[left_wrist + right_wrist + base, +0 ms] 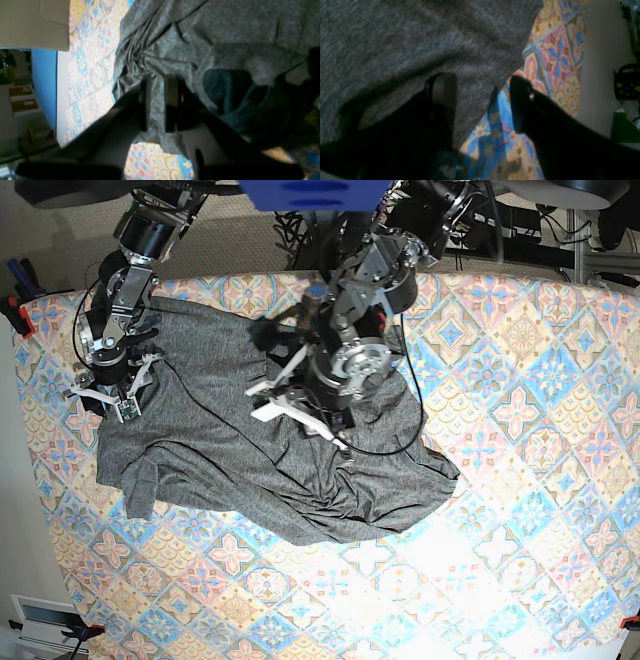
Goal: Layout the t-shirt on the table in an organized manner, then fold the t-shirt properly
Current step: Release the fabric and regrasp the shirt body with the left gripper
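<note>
The dark-grey t-shirt (230, 450) lies crumpled across the left half of the table (520, 480), with folds bunched at its lower right. My left gripper (338, 442) is above the shirt's middle. In the left wrist view the left gripper (158, 102) is nearly shut and empty, with the wrinkled t-shirt (225, 32) below it. My right gripper (115, 402) hangs at the shirt's left edge. In the right wrist view the right gripper (482, 102) is open. One of its fingers (445, 92) is over the t-shirt (407, 42) and the other over the bare table (555, 57).
The table's left edge (22, 410) runs close to the right arm, with orange clamps (16, 315) on it. Cables and arm bases (330, 210) crowd the far side. The patterned cloth spreads wide to the right (560, 380).
</note>
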### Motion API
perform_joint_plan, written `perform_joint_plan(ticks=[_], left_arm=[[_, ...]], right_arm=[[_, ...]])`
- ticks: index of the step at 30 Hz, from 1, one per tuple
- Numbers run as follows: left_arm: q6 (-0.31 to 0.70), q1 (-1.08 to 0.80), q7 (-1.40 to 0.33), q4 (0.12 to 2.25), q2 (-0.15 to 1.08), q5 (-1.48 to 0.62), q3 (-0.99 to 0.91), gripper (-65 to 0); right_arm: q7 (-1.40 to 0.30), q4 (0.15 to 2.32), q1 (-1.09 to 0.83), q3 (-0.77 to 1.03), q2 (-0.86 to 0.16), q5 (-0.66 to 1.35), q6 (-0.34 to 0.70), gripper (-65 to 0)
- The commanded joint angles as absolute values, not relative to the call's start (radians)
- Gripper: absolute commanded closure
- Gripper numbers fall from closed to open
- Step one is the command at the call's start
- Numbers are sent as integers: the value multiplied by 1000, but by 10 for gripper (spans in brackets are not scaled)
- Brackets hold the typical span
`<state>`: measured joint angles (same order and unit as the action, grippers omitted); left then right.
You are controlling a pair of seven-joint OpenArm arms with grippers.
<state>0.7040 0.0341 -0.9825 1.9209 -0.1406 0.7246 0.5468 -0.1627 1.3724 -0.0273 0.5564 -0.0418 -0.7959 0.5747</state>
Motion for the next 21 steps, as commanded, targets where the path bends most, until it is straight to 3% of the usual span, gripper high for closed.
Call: perform_joint_plan(ticks=[1, 8, 16, 21], left_arm=[[698, 64, -969, 1920, -157, 717, 578, -79], [698, 31, -970, 1893, -157, 903, 682, -91], [698, -108, -964, 2035, -19, 1021, 587, -319], [698, -130, -964, 2034, 70, 952, 581, -329]], right_arm=[[-332, 1320, -68, 549, -21, -875, 698, -349], [-332, 1310, -68, 555, -21, -874, 698, -349], [-331, 1308, -68, 550, -24, -874, 698, -349], [-331, 1308, -67, 549, -21, -874, 698, -349]])
